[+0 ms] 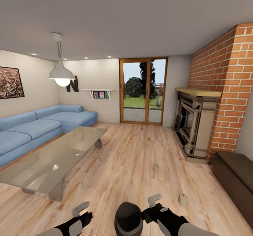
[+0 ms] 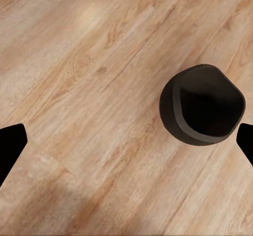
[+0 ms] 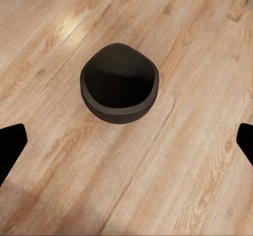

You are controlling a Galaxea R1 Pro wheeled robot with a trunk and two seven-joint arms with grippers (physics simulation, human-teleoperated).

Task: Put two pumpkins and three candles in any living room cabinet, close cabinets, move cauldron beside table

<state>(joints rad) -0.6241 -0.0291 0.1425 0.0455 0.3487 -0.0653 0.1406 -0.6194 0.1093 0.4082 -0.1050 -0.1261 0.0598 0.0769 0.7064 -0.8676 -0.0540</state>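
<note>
At the bottom centre of the head view one matte black, round-bellied cauldron (image 1: 128,218) stands on the pale plank floor (image 1: 130,165) between two black grippers, the left gripper (image 1: 83,216) and the right gripper (image 1: 151,209), both with jaws spread wide and holding nothing. Two short tan cylindrical candles (image 1: 156,168) (image 1: 182,199) stand on the boards to the right, one beyond the other. At left centre sits one low glass-topped table (image 1: 52,160) on blocky grey legs, and at the right edge one dark-brown wooden cabinet (image 1: 234,176), its front shut.
</note>
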